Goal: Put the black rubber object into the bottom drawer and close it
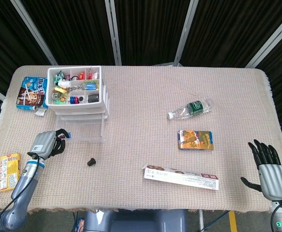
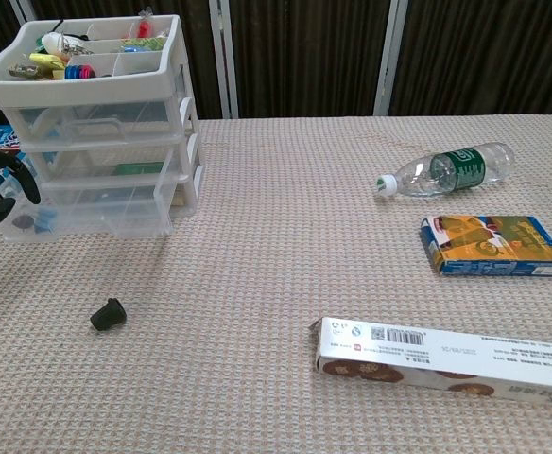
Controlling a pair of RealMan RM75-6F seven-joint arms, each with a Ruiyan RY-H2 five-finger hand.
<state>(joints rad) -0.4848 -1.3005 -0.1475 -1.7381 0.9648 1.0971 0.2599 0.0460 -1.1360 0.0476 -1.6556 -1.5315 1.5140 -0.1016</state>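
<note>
Head view has the whole tabletop [image 1: 141, 96] covered in that beige woven cloth, so going big to small. The white drawer unit [image 1: 78, 104] sits toward the far left, its top tray full of little colourful bits, and the bottom drawer [image 2: 92, 210] is pulled out toward the front. A long flat box [image 1: 180, 177] lies near the front edge, right of middle. A blue snack box [image 1: 31, 93] is just left of the drawer unit, a clear bottle with a green label [image 1: 191, 108] lies on its side over on the right, and an orange and blue packet [image 1: 195, 139] sits just below that. A small yellow packet [image 1: 9, 171] is at the front left corner.

The left robot hand [image 1: 45, 143] is at the left front corner of the open drawer, dark fingers curled in there. Honestly can't tell if it's hooked on the drawer or just closed beside it. The right robot hand [image 1: 267, 166] is at the front right edge, fingers spread apart, holding nothing.

The black rubber object [image 1: 91, 162] lies on the cloth in front of the open drawer, apart from it and from both hands.
</note>
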